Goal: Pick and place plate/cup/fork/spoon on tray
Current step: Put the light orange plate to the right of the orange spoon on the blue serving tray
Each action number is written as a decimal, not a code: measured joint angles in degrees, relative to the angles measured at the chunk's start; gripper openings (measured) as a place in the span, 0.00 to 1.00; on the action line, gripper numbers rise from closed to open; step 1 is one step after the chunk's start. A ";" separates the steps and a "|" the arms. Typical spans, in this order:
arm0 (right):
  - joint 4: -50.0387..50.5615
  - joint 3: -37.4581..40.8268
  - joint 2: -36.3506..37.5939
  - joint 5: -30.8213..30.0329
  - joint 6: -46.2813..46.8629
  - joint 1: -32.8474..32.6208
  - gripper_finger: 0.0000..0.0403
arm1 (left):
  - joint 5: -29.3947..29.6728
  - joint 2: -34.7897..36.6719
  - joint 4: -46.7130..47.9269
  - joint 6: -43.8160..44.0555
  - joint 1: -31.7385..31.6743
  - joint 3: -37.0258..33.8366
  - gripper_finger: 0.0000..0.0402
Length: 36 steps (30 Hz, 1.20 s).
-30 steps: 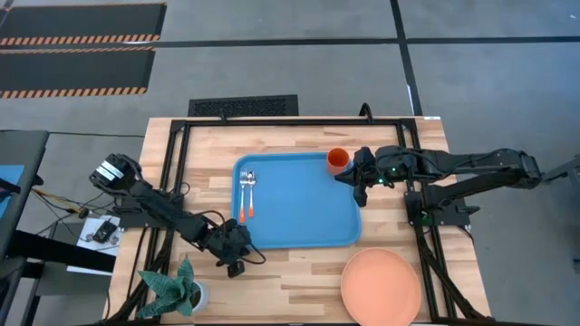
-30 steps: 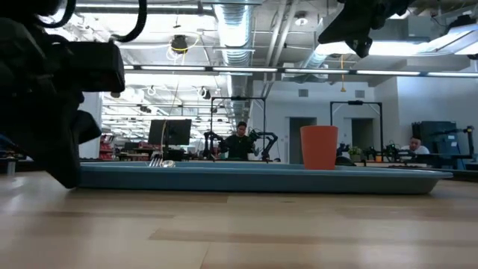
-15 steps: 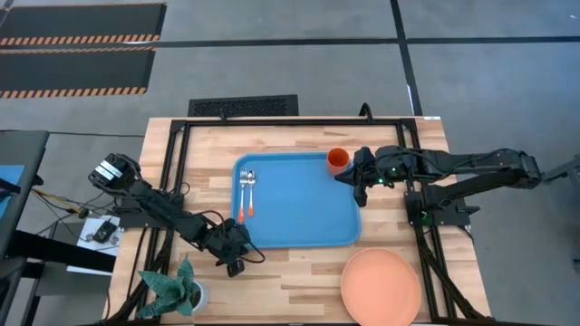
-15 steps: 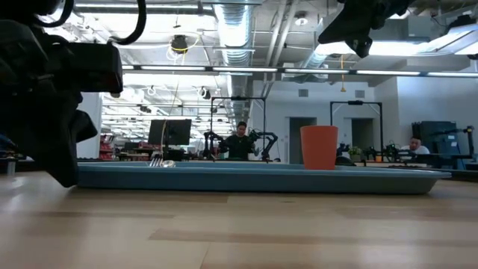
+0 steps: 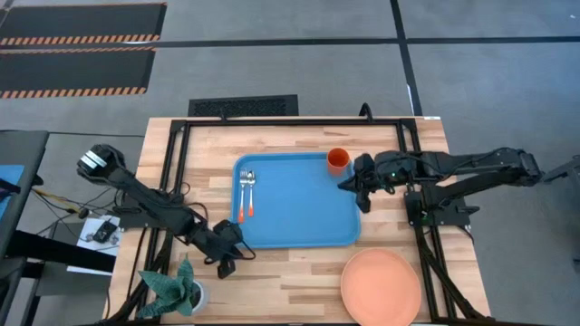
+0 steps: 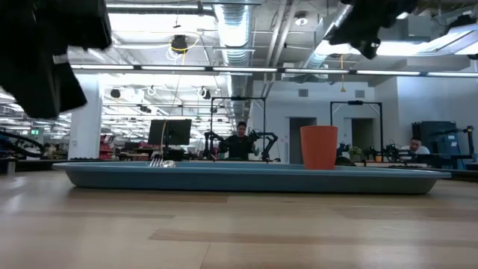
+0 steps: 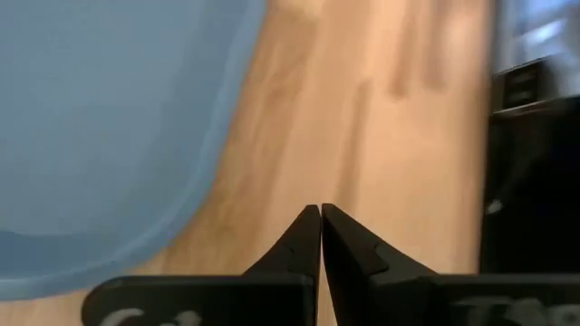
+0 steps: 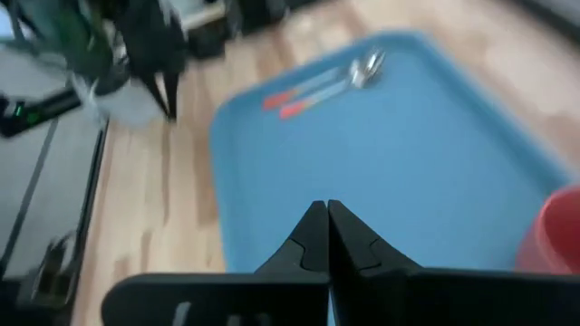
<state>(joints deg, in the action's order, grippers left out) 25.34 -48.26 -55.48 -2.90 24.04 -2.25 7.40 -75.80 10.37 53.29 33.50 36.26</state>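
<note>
The blue tray lies in the middle of the table. The orange cup stands upright in its far right corner and also shows in the low view. The fork and spoon lie side by side on the tray's left part, silver heads toward the far edge. The salmon plate lies flat on the table near the front right. My left gripper is shut and empty, above the table off the tray's near left corner. My right gripper is shut and empty above the tray's right rim, near the cup.
A white pot with a green plant stands at the front left corner, close to my left gripper. Black frame rails run along the table's left, right and far sides. Bare wood lies between the tray and the plate.
My left gripper has risen off the table top and drawn slightly toward the table's left and near edge. My right gripper has moved a little away from the cup toward the near edge. Both stay shut. The cup, fork, spoon, tray and plate have not moved.
</note>
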 joint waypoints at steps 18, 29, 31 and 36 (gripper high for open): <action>12.04 12.75 0.44 4.86 35.81 -35.13 0.01 | 10.09 20.32 -22.52 -8.34 -9.71 -15.39 0.00; 13.10 17.61 -0.13 8.78 39.35 -34.68 0.32 | 3.57 20.32 -38.35 -17.13 -22.42 -21.59 0.00; 14.00 17.61 -0.13 8.78 37.81 -33.41 0.40 | 3.32 20.32 -38.37 -18.43 -23.68 -21.91 0.00; 14.00 17.61 -0.67 8.99 31.73 -30.04 0.51 | 2.40 20.32 -38.35 -20.05 -26.48 -22.39 0.00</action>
<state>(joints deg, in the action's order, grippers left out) 39.33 -30.65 -56.16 6.10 55.77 -32.29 9.80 -55.48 -27.99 33.24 7.01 13.87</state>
